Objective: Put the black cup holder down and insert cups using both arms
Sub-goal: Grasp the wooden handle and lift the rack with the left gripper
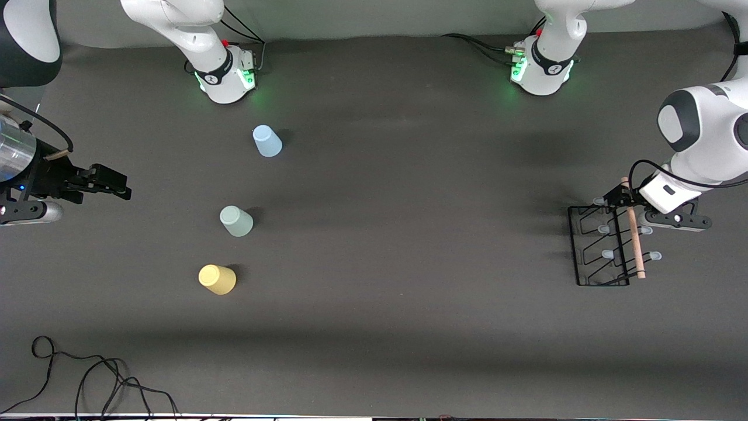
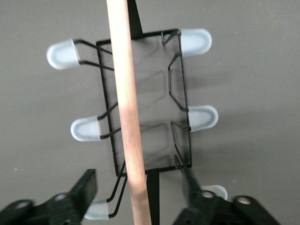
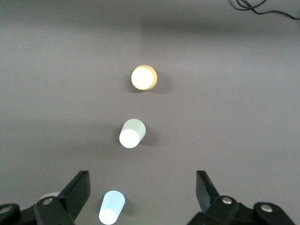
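The black cup holder [image 1: 602,248] stands on the table at the left arm's end, its wooden rod handle [image 1: 634,234] on top. My left gripper [image 1: 620,197] is open over the handle's end that is farther from the front camera. In the left wrist view the fingers [image 2: 86,185] straddle the rod [image 2: 129,93] without touching it. Three cups stand upside down toward the right arm's end: light blue [image 1: 267,141], pale green [image 1: 236,220], yellow [image 1: 217,279]. My right gripper [image 1: 117,182] is open and empty, up in the air beside them. Its wrist view shows the yellow cup [image 3: 144,77], the green cup [image 3: 131,133] and the blue cup [image 3: 111,207] below.
Loose black cables [image 1: 87,380] lie at the table's near edge toward the right arm's end. The two green-lit arm bases [image 1: 228,73] [image 1: 540,70] stand along the edge farthest from the front camera. Dark table lies between the cups and the holder.
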`<control>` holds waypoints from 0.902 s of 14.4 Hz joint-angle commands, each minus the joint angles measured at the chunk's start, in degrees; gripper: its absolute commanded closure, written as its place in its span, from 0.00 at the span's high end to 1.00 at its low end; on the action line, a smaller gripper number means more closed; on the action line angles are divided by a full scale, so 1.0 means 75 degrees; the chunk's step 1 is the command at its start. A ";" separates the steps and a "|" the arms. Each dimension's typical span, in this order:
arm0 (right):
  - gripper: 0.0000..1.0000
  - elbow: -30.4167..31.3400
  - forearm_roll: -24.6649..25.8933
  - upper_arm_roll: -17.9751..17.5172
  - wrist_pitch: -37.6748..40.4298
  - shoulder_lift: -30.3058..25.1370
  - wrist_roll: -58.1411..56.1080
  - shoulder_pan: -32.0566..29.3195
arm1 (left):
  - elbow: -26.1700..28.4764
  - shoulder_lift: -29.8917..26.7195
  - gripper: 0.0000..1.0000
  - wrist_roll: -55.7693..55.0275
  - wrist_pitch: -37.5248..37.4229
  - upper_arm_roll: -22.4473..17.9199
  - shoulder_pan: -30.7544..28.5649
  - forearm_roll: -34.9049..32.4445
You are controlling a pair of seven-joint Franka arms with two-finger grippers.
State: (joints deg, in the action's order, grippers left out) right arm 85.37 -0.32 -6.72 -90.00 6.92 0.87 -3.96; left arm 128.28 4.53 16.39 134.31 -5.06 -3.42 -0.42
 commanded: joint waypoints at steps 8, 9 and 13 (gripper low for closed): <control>1.00 0.0008 0.0031 0.1025 -0.0175 -0.0068 0.0142 0.1010 | -0.0463 0.0170 0.00 0.0006 -0.0130 -0.0016 0.0069 -0.0050; 1.00 0.0008 0.0019 0.1013 -0.0175 -0.0055 0.0118 0.0951 | -0.0579 0.0146 0.00 0.0006 -0.0154 -0.0016 0.0069 -0.0050; 1.00 -0.0004 -0.0202 0.1013 -0.0175 -0.0009 0.0060 0.0833 | -0.2192 0.0017 0.00 -0.0006 -0.2455 -0.0016 0.0034 -0.0038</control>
State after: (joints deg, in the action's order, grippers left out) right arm 85.48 -0.52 0.77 -90.97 6.64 0.95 2.38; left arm 120.12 5.21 16.36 125.67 -5.02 -3.29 -0.42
